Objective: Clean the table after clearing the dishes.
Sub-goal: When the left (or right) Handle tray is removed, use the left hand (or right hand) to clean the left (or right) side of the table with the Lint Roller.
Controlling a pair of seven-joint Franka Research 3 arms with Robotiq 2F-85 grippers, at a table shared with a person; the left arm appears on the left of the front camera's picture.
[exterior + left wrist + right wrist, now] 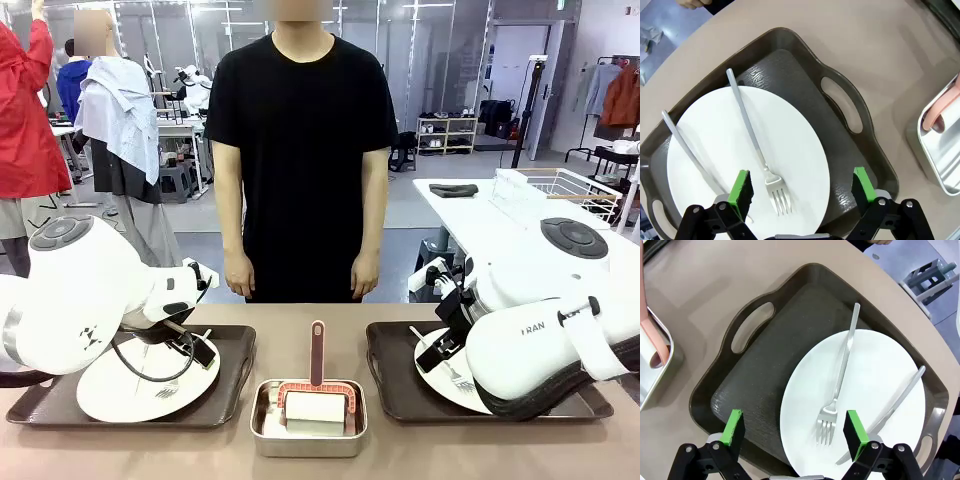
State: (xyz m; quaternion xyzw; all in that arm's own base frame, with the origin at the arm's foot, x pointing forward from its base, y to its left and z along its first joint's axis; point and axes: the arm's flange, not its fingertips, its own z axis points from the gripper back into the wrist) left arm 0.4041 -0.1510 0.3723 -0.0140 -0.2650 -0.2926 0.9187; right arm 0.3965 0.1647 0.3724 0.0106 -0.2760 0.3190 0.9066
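Note:
Two dark brown trays sit on the beige table [312,470], each with a white plate, a fork and a knife. My left gripper [802,187] hovers open over the left tray [840,125], its green pads either side of the plate's [740,150] near edge and the fork [757,150], with the knife [687,147] beside it. My right gripper [794,430] hangs open above the right tray [755,375], straddling the edge of its plate [870,385]; the fork [840,375] and knife [892,410] lie on it. From the front, the left gripper [190,348] and right gripper [440,350] are low over their trays.
A small steel pan [260,425] holding a pink-handled roller [317,385] stands between the trays at the near edge. A person [300,150] stands at the far side with arms down. A white side table with a wire rack [560,190] is at the back right.

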